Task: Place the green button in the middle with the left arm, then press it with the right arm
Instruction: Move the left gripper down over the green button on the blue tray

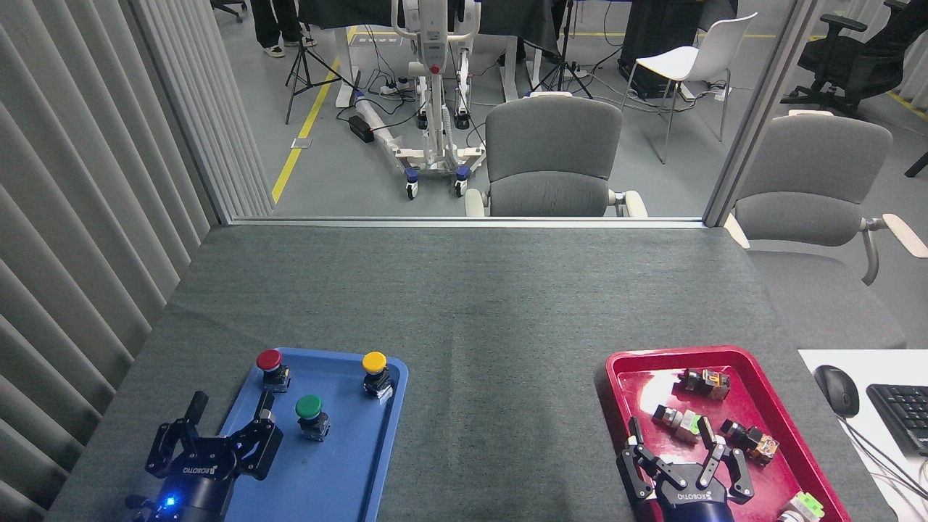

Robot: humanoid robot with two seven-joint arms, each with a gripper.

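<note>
Task status: nothing completed as far as this view shows. The small push button with the round dark-green mushroom cap on a black and silver body (312, 415) is sitting upright inside the shallow blue plastic tray (341, 471) at the near left of the table, roughly in the tray's centre. A red-capped button (271, 367) is standing at the tray's far left corner and a yellow-capped button (375, 371) at its far right; both are apart from the green one.

The left arm's black two-finger gripper (228, 419) is hovering over the tray's left edge, just beside the green button and to its left. Its jaws are standing spread, holding nothing, not touching the cap.

The right arm's black two-finger gripper (674, 449) is hanging over the near end of the red plastic tray (616, 391) on the right. Jaws also spread, empty. Blocky switches with light-green parts (685, 423) are lying in that tray, not in contact with the fingers as far as I can tell.

The middle, the bare dark grey woven cloth between the two trays (500, 377), is carrying nothing.

Remaining, by my judgement: the whole sequence. The left gripper is needing to close on the green button, lift it out of the blue tray, and set it upright on the cloth; only then is the right arm coming across to press the cap.
</note>
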